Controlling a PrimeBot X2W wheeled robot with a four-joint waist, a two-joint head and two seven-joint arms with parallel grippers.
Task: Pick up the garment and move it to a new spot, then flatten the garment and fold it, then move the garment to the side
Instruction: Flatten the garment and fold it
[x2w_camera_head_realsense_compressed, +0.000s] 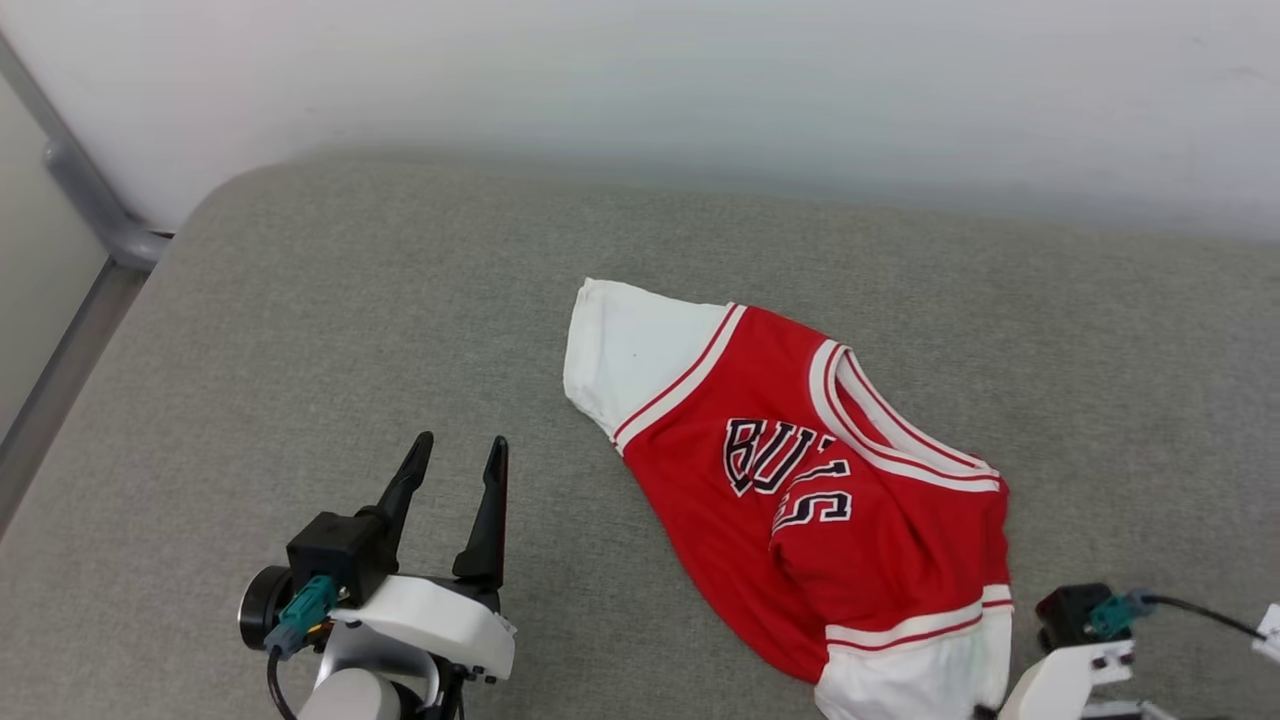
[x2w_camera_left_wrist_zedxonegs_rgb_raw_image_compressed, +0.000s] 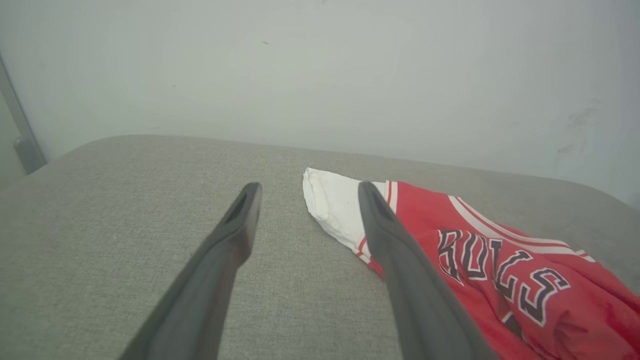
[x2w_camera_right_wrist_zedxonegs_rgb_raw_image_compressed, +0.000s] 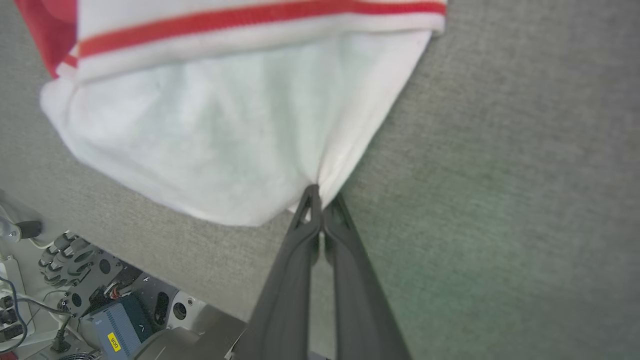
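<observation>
Flattening is the step in hand, judging by the grip. The garment (x2w_camera_head_realsense_compressed: 800, 480) lies rumpled on the right half of the grey padded surface (x2w_camera_head_realsense_compressed: 300, 350), chest lettering up and creased. One white sleeve (x2w_camera_head_realsense_compressed: 630, 350) spreads toward the middle, and the other white sleeve (x2w_camera_right_wrist_zedxonegs_rgb_raw_image_compressed: 225, 140) reaches the surface's near edge. The right fingers (x2w_camera_right_wrist_zedxonegs_rgb_raw_image_compressed: 312, 200) are pressed together on the corner of that near sleeve, and the cloth gathers into a small pucker at their tips. The left fingers (x2w_camera_head_realsense_compressed: 492, 505) stand wide apart with nothing between them. They hover over bare surface to the left of the garment, near the front edge and well clear of the cloth.

The next move probably calls for a short pull on the pinched sleeve, then its release. With a single hold on one corner, the shirt would likely shift and twist. A second hold by the free arm on the far sleeve or the shoulder seam would help it spread out.
</observation>
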